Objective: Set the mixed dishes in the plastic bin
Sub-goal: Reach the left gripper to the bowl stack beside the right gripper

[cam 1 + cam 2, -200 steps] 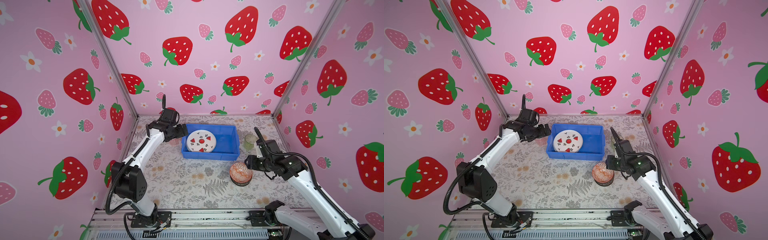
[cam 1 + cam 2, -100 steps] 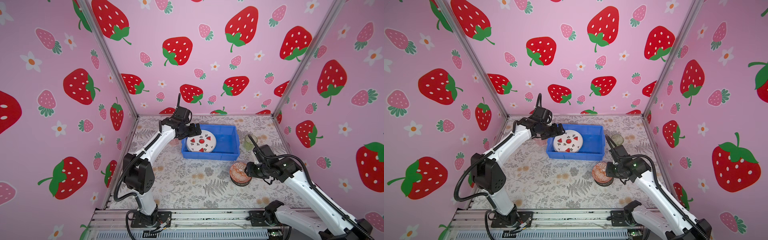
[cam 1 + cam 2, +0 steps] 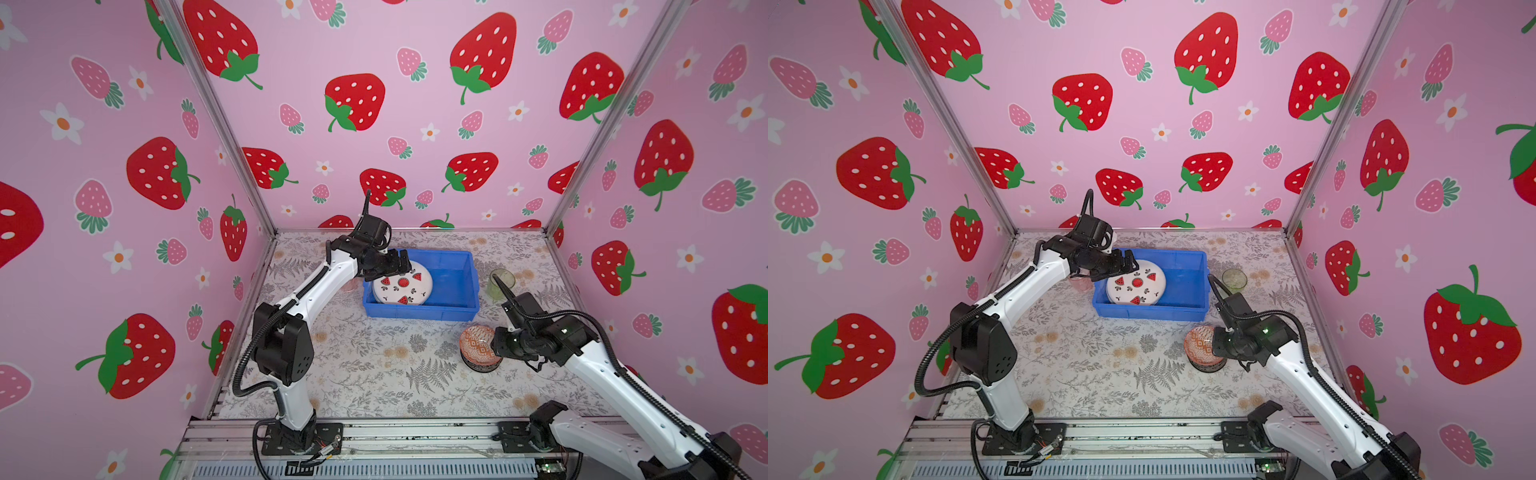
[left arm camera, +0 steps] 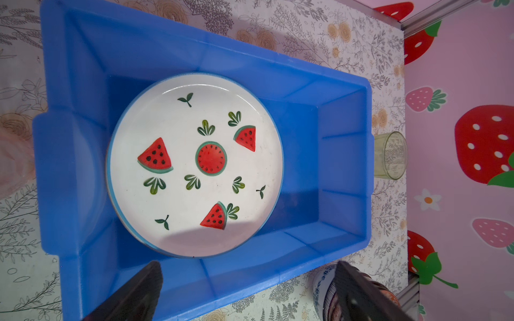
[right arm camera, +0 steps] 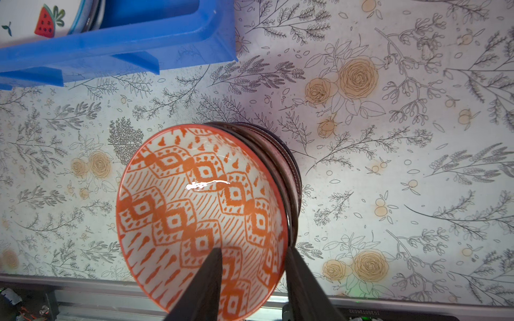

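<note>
- Table (image 3: 374,365): flat top covered by a pale sheet printed with grey ferns and tan roses.
- Bin (image 3: 419,312): blue, rectangular, stands on the sheet towards the back, about mid-width.
- Green tumbler (image 3: 500,284): upright, just beside the bin's right end.
- Pink tumbler (image 3: 1079,284): by the bin's left end, mostly hidden.
- Bowl stack (image 3: 478,353): near the bin's front right corner, apart from it. Only the lowest bowl meets the sheet, and an orange-patterned one is on top.
</note>
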You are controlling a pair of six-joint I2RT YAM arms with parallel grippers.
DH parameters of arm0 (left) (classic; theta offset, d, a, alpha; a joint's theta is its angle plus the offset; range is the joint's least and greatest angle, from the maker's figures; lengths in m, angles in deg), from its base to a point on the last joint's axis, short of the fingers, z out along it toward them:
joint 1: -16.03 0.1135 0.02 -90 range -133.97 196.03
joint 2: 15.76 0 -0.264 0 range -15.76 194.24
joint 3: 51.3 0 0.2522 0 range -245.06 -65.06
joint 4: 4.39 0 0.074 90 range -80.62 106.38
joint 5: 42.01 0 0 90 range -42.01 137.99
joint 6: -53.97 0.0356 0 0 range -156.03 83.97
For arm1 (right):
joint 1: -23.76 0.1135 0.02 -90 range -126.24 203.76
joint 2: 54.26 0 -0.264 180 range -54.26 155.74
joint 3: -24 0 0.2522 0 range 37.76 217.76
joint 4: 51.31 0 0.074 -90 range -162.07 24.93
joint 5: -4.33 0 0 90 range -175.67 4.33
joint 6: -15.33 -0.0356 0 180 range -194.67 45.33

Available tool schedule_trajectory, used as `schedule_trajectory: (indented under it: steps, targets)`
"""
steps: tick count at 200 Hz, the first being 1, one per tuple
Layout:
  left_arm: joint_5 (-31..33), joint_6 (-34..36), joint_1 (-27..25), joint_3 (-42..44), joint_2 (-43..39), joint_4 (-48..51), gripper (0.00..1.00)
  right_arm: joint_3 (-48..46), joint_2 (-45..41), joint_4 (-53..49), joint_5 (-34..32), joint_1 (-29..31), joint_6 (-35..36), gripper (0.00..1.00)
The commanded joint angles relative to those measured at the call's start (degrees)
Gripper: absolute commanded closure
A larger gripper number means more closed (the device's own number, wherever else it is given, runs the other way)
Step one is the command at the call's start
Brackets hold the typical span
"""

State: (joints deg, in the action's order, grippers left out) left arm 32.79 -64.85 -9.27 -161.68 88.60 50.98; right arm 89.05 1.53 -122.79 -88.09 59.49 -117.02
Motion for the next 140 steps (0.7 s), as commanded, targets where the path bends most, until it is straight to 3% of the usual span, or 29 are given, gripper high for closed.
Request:
schedule_trajectory:
  steps: [1, 47, 94, 140]
  targets:
    - [-0.79, 0.34, -0.75, -2.16, -0.03, 0.31, 0.01, -1.13, 0.27, -1.25, -0.75, 0.40, -1.04, 0.59]
    - [-1.65, -0.50, -3.31, 0.93, -2.03, 0.79, 0.01, -0.80, -0.25, -0.65, -1.00, 0.66, -0.78, 0.59]
    - [-2.28, -3.69, -7.10, 9.30, -9.41, 0.29, 0.01, 0.35, -1.37, -0.57, -0.98, 0.67, 0.31, 0.58]
    - [-3.65, -9.90, -14.02, 17.93, -17.08, -2.99, 0.01, 2.78, -2.97, 0.14, -1.96, 0.24, 1.52, 0.51]
